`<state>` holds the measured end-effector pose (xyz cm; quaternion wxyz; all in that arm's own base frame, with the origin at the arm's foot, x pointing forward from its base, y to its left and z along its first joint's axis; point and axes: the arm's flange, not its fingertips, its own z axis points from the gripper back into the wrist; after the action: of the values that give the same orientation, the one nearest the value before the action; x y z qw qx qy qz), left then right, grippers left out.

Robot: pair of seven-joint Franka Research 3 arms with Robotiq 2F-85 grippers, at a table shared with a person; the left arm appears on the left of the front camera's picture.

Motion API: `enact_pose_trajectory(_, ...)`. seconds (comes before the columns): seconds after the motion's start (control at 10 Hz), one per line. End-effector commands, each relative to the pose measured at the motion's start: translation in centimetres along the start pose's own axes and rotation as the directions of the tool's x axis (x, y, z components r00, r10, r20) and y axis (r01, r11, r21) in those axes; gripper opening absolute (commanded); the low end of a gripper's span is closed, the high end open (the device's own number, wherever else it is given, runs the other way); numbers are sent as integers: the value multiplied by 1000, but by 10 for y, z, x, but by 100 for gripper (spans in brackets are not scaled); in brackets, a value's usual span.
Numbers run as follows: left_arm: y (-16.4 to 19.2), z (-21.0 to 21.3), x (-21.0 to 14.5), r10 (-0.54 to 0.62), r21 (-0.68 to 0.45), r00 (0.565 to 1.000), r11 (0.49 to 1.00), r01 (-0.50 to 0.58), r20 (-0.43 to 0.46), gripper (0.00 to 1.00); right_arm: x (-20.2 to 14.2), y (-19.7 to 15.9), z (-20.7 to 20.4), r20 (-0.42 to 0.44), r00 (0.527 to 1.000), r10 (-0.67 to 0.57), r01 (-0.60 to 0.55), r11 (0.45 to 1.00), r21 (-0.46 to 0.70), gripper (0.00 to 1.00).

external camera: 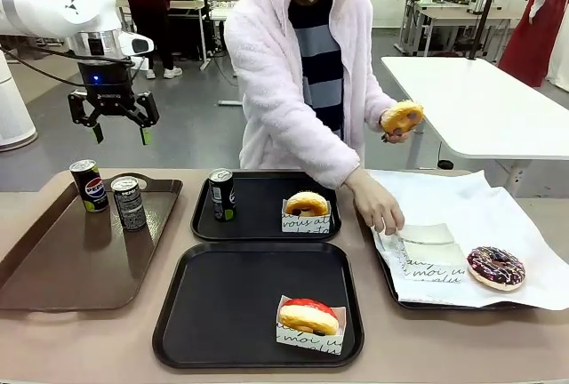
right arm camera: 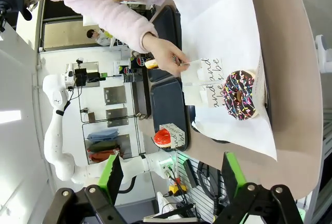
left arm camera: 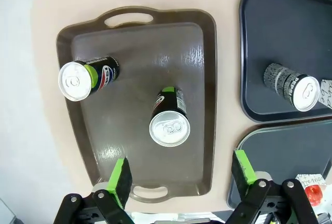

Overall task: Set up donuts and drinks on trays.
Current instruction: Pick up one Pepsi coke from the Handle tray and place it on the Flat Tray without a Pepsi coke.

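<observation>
Two black trays lie mid-table. The far tray [external camera: 260, 220] holds an upright can [external camera: 222, 194] and a yellow donut [external camera: 307, 206] in a sleeve. On the near tray [external camera: 236, 304] sits a red donut [external camera: 308, 317] in its sleeve. My left gripper [external camera: 121, 135] hangs open, well above a Pepsi can [external camera: 88, 185] and a grey can [external camera: 130, 203]. In the left wrist view, the left gripper [left arm camera: 181, 175] looks down on the Pepsi can [left arm camera: 85, 76] and a green-accented can [left arm camera: 170, 117]. My right gripper [right arm camera: 173, 175] stands open high, off to the side of the chocolate donut [right arm camera: 239, 94].
Both loose cans stand on a glossy brown tray [external camera: 71, 268] at the left. At the right, white paper [external camera: 462, 197] lines a tray carrying a chocolate-sprinkle donut [external camera: 496, 267]. A person holds another yellow donut [external camera: 402, 117] aloft and presses a hand [external camera: 378, 206] onto an empty sleeve [external camera: 427, 237].
</observation>
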<state>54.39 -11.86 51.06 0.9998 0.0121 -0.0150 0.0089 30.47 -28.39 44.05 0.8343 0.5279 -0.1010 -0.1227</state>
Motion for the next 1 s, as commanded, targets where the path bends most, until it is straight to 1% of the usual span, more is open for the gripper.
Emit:
enact_pose_trajectory(0.0,-3,-2,-2,0,-12,1000,1000,0,-8,100,0,0,0,6,1000,10,-10,1000,15,100)
enact_pose_trajectory(0.3,-2,-1,-1,-3,-4,1000,1000,3,-2,100,0,0,0,6,1000,10,-10,1000,15,100)
enact_pose_trajectory(0.4,0,-12,0,-93,10,993,996,92,67,100,0,0,0,6,1000,10,-10,1000,15,100)
enact_pose_trajectory(0.5,10,-28,-11,-138,46,982,990,133,127,100,0,0,0,6,1000,10,-10,1000,15,100)
enact_pose_trajectory(0.6,18,-35,-14,-177,53,975,984,171,132,100,0,0,0,6,1000,10,-10,1000,15,100)
enact_pose_trajectory(0.7,24,-43,-18,-191,47,969,981,186,156,100,0,0,0,6,1000,10,-10,1000,15,100)
enact_pose_trajectory(0.9,27,-55,-19,-209,35,969,978,206,135,100,0,0,0,6,1000,10,-10,1000,15,100)
